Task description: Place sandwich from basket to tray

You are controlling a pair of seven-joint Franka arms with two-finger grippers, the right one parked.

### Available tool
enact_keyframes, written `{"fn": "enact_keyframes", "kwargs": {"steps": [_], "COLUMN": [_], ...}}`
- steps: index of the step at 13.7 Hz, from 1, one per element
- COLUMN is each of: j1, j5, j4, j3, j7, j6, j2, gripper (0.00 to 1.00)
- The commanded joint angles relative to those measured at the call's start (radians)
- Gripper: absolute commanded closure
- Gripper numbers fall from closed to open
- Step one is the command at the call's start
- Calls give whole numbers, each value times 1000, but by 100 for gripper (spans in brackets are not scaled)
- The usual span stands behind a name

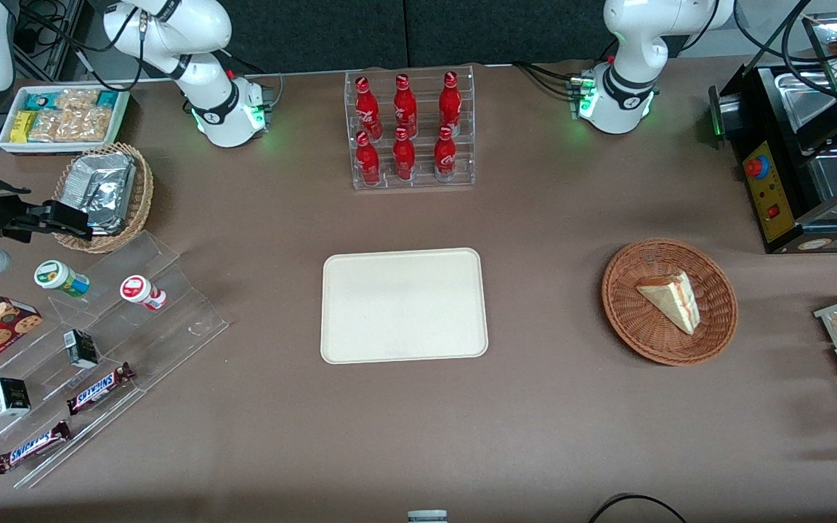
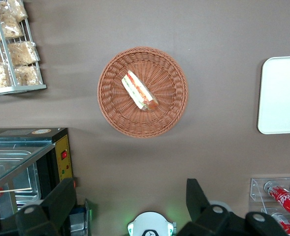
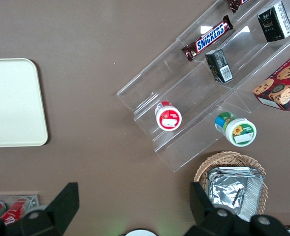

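On the brown tabletop [image 1: 549, 407], the cream tray [image 1: 404, 305] lay bare near the middle, nearer the front camera than the clear rack of red bottles [image 1: 410, 129] at the table's back edge. Toward the working arm's end, the sandwich [image 1: 671, 299] lay on its side inside the reddish-brown basket [image 1: 625, 312], its red and green filling showing along the cut edge. The left gripper [image 2: 130, 204] hung high above the table, over bare cloth just beside the basket, its two fingers [image 2: 61, 199] spread wide and holding nothing.
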Motion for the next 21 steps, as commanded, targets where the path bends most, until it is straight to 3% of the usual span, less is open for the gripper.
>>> {"fn": "enact_keyframes", "kwargs": {"steps": [1, 10, 21], "j1": [4, 10, -16], "j5": [-9, 3, -5], "j4": [-17, -88, -574], "j3": [-3, 6, 25], "j7": [28, -10, -703], "j6": [-21, 184, 764], "j2": [-14, 159, 131], "gripper": [0, 0, 0]}}
